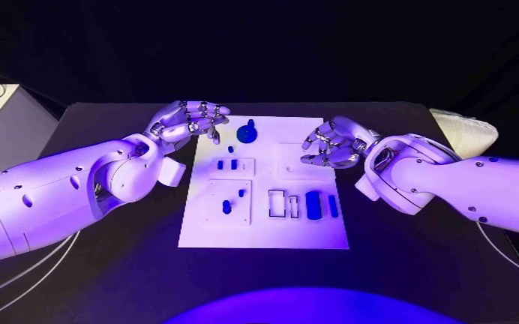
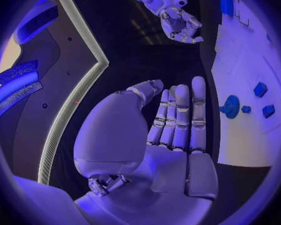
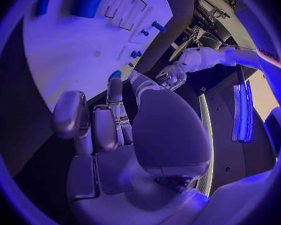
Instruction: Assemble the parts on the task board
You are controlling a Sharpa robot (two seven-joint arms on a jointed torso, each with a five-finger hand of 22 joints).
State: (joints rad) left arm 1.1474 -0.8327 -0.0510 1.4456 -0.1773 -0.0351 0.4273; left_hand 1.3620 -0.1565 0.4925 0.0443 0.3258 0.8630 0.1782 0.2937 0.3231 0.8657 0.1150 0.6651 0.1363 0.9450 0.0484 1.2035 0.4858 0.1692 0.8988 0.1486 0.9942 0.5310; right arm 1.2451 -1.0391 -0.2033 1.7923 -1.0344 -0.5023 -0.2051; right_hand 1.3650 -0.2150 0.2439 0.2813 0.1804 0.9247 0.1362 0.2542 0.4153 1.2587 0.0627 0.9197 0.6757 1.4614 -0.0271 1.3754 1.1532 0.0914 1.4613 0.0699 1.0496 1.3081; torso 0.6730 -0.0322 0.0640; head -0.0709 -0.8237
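Note:
The white task board (image 1: 265,223) lies in the middle of the black table. On it are a blue gear (image 1: 247,133) at the far side, two small blue pieces (image 1: 228,164) in slots, another piece (image 1: 226,206) lower left, and a blue bar (image 1: 313,205) beside outlined slots. My left hand (image 1: 193,121) hovers at the board's far left corner, fingers partly bent and holding nothing (image 2: 178,120); the gear (image 2: 230,106) lies just beyond its fingertips. My right hand (image 1: 333,144) hangs over the board's far right part, fingers loosely bent and holding nothing (image 3: 109,120).
A white object (image 1: 465,130) sits at the table's right edge, behind my right arm. A pale box corner (image 1: 9,93) shows at the far left. The black table (image 1: 130,264) stretches bare in front of the board.

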